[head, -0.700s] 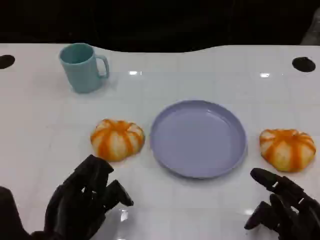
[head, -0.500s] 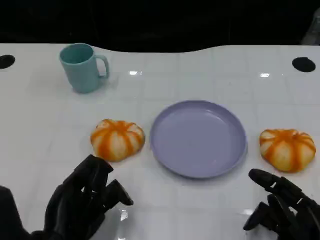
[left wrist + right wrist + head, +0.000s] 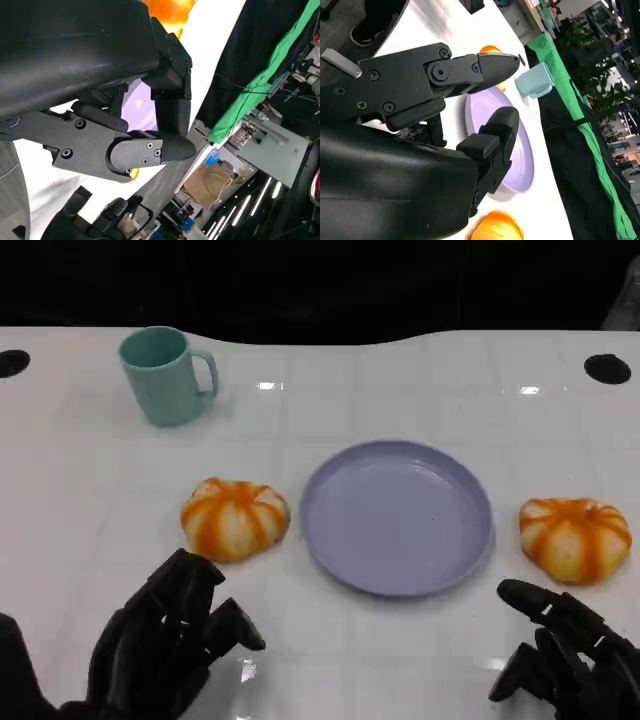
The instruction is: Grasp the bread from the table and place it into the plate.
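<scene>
You have two buns to choose from: one bun point(image 3: 235, 519) lies just left of the plate point(image 3: 397, 517) and straight ahead of your left hand point(image 3: 165, 645), and the other bun point(image 3: 574, 538) sits right of the plate, close ahead of your right hand point(image 3: 565, 660). Both hands are empty with fingers loosely spread, hovering over the table's near part. The left one looks slightly nearer its bun, and since both buns are round domes with no long axis, approach angle matters little.

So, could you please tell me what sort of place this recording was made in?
Probably a robotics lab or workshop rather than a home: green cloth hangs behind the white table, with cluttered equipment shelves nearby, and the bread rolls and plate look laid out as test props.
</scene>
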`<action>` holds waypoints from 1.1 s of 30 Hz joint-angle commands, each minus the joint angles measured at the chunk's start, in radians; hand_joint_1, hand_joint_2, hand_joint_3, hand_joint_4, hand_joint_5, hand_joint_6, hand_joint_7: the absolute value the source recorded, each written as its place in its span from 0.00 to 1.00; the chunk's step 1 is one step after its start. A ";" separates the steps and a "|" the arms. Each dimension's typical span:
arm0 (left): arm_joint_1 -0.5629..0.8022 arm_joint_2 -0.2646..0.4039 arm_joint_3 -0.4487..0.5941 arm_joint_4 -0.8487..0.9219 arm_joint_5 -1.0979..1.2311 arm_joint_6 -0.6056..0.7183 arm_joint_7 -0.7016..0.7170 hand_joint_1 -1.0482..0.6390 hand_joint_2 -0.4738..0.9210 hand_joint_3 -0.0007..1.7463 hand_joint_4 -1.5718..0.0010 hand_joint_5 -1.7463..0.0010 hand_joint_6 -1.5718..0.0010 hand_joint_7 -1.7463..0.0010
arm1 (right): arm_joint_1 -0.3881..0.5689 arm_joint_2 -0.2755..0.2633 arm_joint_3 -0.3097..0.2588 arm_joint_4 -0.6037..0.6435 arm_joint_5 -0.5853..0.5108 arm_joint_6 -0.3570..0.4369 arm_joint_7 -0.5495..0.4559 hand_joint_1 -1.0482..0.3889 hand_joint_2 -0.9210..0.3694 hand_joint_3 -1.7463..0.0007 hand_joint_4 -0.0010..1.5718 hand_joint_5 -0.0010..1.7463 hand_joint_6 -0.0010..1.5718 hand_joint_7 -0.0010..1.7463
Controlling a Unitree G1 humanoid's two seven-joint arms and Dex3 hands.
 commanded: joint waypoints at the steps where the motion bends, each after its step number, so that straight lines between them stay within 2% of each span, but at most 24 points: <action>1: -0.005 0.017 -0.010 0.021 0.035 -0.076 -0.048 0.30 1.00 0.24 0.55 0.00 0.66 0.08 | -0.001 -0.015 -0.005 -0.010 0.004 0.006 -0.009 0.15 0.00 0.89 0.41 0.89 0.60 0.36; 2: -0.008 0.022 -0.019 0.037 0.059 -0.128 -0.083 0.29 1.00 0.23 0.59 0.00 0.69 0.14 | -0.001 -0.015 -0.005 -0.011 0.003 0.007 -0.011 0.15 0.00 0.89 0.41 0.89 0.59 0.36; 3: -0.019 0.035 -0.036 0.067 0.123 -0.239 -0.118 0.29 1.00 0.23 0.61 0.00 0.70 0.16 | -0.004 -0.015 -0.006 -0.006 0.005 0.007 -0.010 0.15 0.00 0.89 0.41 0.89 0.59 0.36; 5: -0.033 0.045 -0.053 0.109 0.197 -0.371 -0.150 0.29 1.00 0.23 0.68 0.14 0.69 0.43 | -0.009 -0.014 -0.007 0.000 0.007 0.006 -0.008 0.15 0.00 0.89 0.41 0.88 0.59 0.36; 7: -0.039 0.044 -0.057 0.138 0.217 -0.425 -0.163 0.29 1.00 0.23 0.69 0.17 0.69 0.50 | -0.010 -0.014 -0.007 0.002 0.008 0.006 -0.007 0.15 0.00 0.89 0.41 0.88 0.59 0.36; 9: -0.043 0.043 -0.059 0.156 0.220 -0.452 -0.168 0.29 1.00 0.23 0.69 0.18 0.68 0.52 | -0.010 -0.014 -0.007 0.002 0.008 0.006 -0.007 0.16 0.00 0.89 0.41 0.88 0.59 0.36; 10: -0.060 0.084 -0.074 0.142 0.356 -0.538 -0.119 0.29 1.00 0.23 0.69 0.18 0.68 0.52 | -0.015 -0.011 -0.006 0.005 0.002 0.004 -0.014 0.16 0.00 0.89 0.41 0.88 0.59 0.36; 11: -0.076 0.120 -0.084 0.129 0.472 -0.606 -0.075 0.33 1.00 0.15 0.78 0.36 0.74 0.67 | -0.019 -0.010 -0.004 0.008 -0.006 0.001 -0.021 0.16 0.00 0.89 0.41 0.88 0.59 0.36; 12: -0.092 0.152 -0.093 0.118 0.580 -0.658 -0.030 0.34 1.00 0.12 0.82 0.45 0.75 0.76 | -0.022 -0.008 -0.003 0.009 -0.012 -0.003 -0.027 0.16 0.00 0.89 0.41 0.88 0.59 0.36; 14: -0.106 0.175 -0.101 0.118 0.672 -0.704 0.016 0.36 1.00 0.07 0.86 0.54 0.75 0.85 | -0.024 -0.008 -0.001 0.011 -0.016 -0.006 -0.032 0.16 0.00 0.89 0.41 0.88 0.59 0.37; 20: -0.112 0.191 -0.122 0.141 0.699 -0.742 0.065 0.36 1.00 0.06 0.87 0.56 0.75 0.88 | -0.024 -0.008 0.000 0.011 -0.017 -0.008 -0.035 0.16 0.00 0.89 0.41 0.88 0.58 0.37; 23: -0.196 0.319 -0.141 0.093 1.086 -0.780 0.227 0.30 0.97 0.03 0.97 0.64 0.80 0.92 | -0.029 -0.008 -0.003 0.018 -0.004 -0.010 -0.021 0.17 0.00 0.89 0.40 0.89 0.57 0.38; 24: -0.215 0.349 -0.151 0.079 1.177 -0.775 0.260 0.28 0.96 0.02 0.99 0.71 0.82 0.94 | -0.031 -0.008 -0.004 0.022 0.000 -0.011 -0.015 0.17 0.00 0.89 0.40 0.89 0.57 0.38; 25: -0.222 0.363 -0.159 0.073 1.218 -0.767 0.277 0.27 0.96 0.01 0.99 0.73 0.83 0.95 | -0.032 -0.008 -0.005 0.025 0.003 -0.013 -0.011 0.17 0.00 0.89 0.40 0.89 0.57 0.38; 33: -0.228 0.396 -0.198 0.072 1.262 -0.743 0.345 0.26 0.96 0.01 1.00 0.77 0.83 0.97 | -0.033 -0.010 -0.005 0.030 0.007 -0.016 -0.007 0.18 0.00 0.89 0.41 0.88 0.57 0.38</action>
